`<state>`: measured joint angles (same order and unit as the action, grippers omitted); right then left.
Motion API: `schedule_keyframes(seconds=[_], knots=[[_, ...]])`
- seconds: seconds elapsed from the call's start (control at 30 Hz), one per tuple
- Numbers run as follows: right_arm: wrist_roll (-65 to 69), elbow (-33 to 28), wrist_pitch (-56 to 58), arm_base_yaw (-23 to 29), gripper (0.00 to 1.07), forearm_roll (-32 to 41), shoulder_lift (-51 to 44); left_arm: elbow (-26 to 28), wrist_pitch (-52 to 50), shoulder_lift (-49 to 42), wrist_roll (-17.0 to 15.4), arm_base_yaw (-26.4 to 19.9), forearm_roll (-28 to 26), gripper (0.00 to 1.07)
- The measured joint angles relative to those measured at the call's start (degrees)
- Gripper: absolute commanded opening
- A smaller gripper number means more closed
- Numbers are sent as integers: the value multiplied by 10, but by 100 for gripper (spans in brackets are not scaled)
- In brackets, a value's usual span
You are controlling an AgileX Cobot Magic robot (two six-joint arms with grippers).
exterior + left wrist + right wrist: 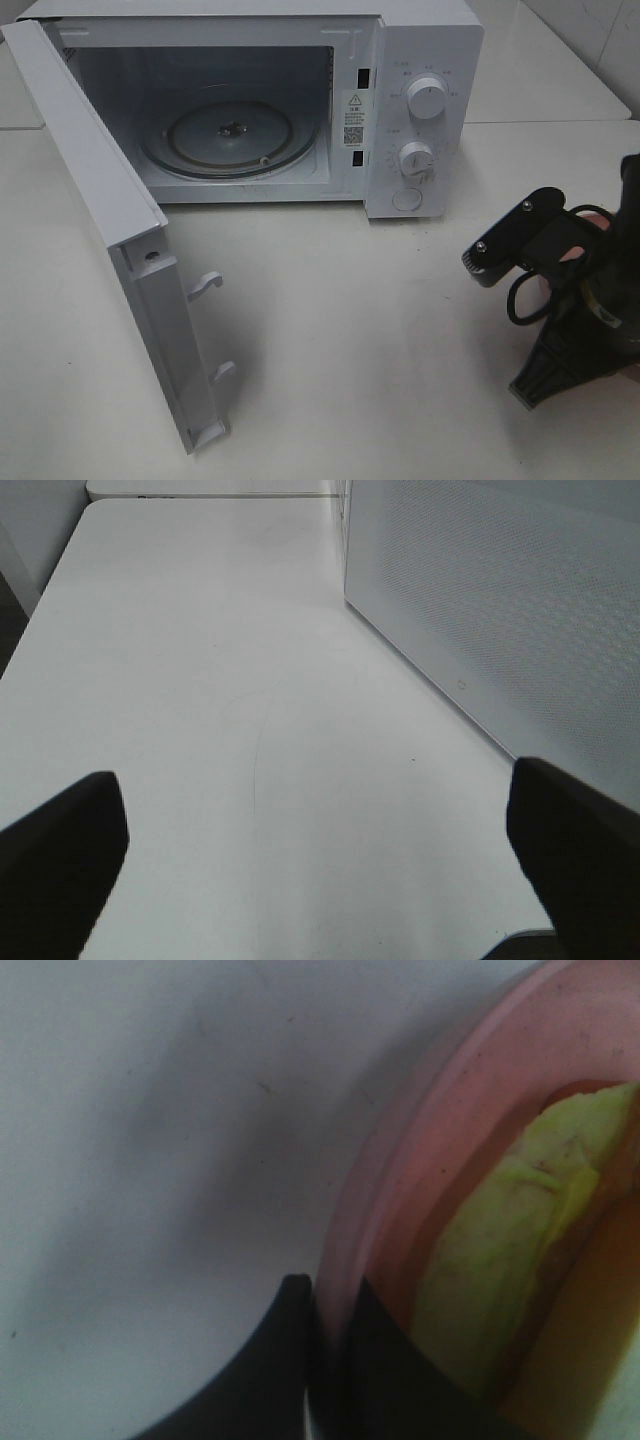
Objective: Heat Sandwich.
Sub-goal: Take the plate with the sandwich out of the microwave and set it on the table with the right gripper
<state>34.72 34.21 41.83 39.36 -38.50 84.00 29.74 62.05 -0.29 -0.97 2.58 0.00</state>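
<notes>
Left to right. Door point(110, 250) of the microwave point(425, 60) is swung fully open toward the left, inner face with two latch hooks point(205, 285) exposed. Cavity is seen lit, glass turntable point(232, 135) inside with nothing on it. Control panel is set on the right of the cavity: two dials point(428, 98) stacked, round button point(407, 200) below.

Left gripper point(320, 850) is not seen in the high view; in the left wrist view its fingers point(60, 850) are spread wide, nothing between them, bare white worktop point(250, 680) below and the perforated door face point(520, 610) just beside.

Right arm point(570, 300) is seen at the right edge of the high view, low over the worktop, well apart from the microwave. Right gripper point(328, 1360) is closed narrow on the rim of the pink plate point(400, 1160): one finger outside the rim, one inside, per the right wrist view.

Sandwich point(500, 1260) is lying on the plate, just beside the inner finger; only the pale green filling and a tan edge are made out, blurred. Plate is partly and sandwich fully hidden behind the arm in the high view.
</notes>
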Motion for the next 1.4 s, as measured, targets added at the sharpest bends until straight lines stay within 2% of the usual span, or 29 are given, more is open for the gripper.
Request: schedule_keyframes(seconds=[0.27,0.43,0.87,1.13,1.4], knots=[[77,35,-1,-58,4,-59,72,0,0,0,0,0,0,98],[90,37,-9,-94,4,-72,96,0,0,0,0,0,0,98],[131,37,-50,-175,5,-120,107,0,0,0,0,0,0,98],[138,37,-72,-178,5,-129,110,0,0,0,0,0,0,98],[164,38,-94,-179,5,-137,164,0,0,0,0,0,0,98]])
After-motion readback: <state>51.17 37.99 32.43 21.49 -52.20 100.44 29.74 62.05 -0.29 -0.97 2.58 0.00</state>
